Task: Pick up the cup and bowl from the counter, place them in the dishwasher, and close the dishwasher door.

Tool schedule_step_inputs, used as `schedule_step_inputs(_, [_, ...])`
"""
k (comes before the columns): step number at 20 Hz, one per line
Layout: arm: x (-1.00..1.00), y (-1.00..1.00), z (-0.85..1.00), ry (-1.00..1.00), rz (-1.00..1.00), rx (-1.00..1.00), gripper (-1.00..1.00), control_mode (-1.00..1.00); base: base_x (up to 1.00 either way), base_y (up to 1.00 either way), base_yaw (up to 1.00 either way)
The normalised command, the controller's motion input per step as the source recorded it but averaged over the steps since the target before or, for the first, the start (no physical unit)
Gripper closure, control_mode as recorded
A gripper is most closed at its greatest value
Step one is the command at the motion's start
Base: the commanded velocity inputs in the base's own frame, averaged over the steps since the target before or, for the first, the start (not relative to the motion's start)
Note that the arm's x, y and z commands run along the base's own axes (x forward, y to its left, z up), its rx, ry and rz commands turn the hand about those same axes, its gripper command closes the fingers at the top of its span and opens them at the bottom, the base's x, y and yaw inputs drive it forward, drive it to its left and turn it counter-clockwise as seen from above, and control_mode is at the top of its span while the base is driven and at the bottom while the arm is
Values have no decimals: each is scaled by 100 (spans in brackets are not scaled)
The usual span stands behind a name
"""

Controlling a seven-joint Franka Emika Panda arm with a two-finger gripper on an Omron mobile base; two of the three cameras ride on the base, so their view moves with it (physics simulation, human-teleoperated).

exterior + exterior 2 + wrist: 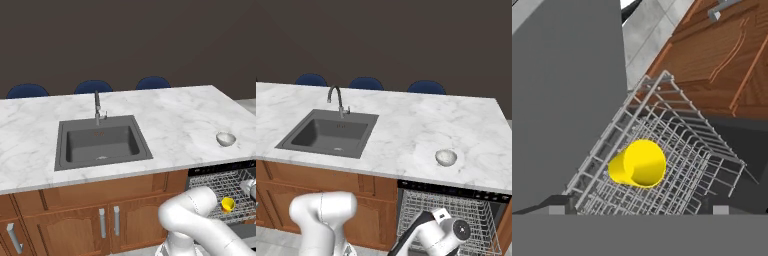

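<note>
The yellow cup (638, 164) stands upright in the dishwasher's (220, 172) grey wire rack (677, 145); it also shows as the cup (228, 204) in the left base view. My gripper (642, 206) hovers just above the cup, open, its fingertips wide apart and holding nothing. My hand (450, 231) hangs low over the pulled-out rack (466, 210). The white-grey bowl (225, 139) stands upright on the marble counter (170, 115), near its front edge above the dishwasher; the right base view shows the bowl (446, 157) too. The grey dishwasher door (562, 100) is down and open.
A dark inset sink (102, 142) with a faucet (98, 107) sits left of the bowl. Brown wooden cabinets (107, 217) flank the dishwasher. Blue chair backs (93, 86) line the counter's far side. My arm's elbow (192, 212) rises in front of the cabinets.
</note>
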Motion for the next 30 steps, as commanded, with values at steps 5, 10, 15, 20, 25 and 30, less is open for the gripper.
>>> schedule_step_inputs(5, [-45, -8, 40, -2, 2, 0, -100, -100, 0, 0, 0])
schedule_step_inputs(10, [-20, -13, 68, -4, 0, 0, -100, -100, 0, 0, 0])
schedule_step_inputs(15, [-1, -3, 65, -2, 0, 0, -100, -100, 0, 0, 0])
schedule_step_inputs(20, [0, 0, 66, -1, 0, -2, -100, -100, 0, 0, 0])
schedule_step_inputs(25, [0, 0, 66, 0, 0, -2, -100, -100, 0, 0, 0])
schedule_step_inputs(30, [0, 0, 58, 0, 0, 0, -100, -100, 0, 0, 0])
